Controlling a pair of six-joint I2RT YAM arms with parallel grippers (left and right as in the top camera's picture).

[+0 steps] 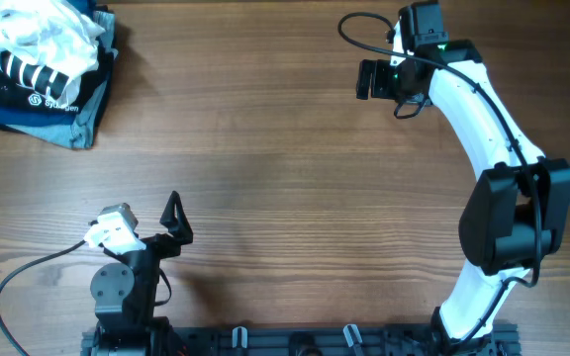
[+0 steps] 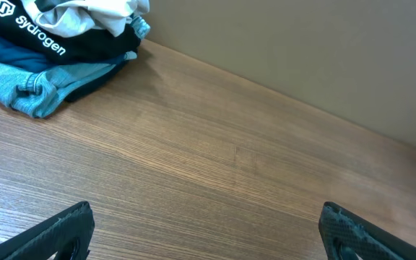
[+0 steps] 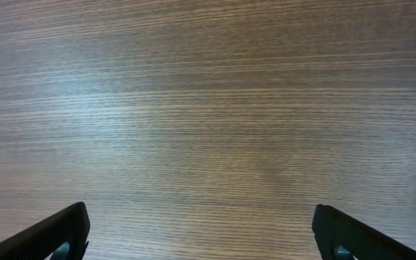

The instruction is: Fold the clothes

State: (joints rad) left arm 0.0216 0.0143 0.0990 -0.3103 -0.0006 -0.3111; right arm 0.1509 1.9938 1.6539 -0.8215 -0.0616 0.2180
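Grippers both spread, holding nothing: left gripper (image 1: 176,220) tucked back near its base, right gripper (image 1: 374,79) stretched out over table (image 1: 285,178). White clothes (image 1: 43,35) sit crumpled on dark stack (image 1: 38,104), far ahead-left of left gripper.

Dark Sydrogen stack (image 1: 20,99) on blue denim (image 2: 27,90), far-L table (image 1: 265,148) corner.
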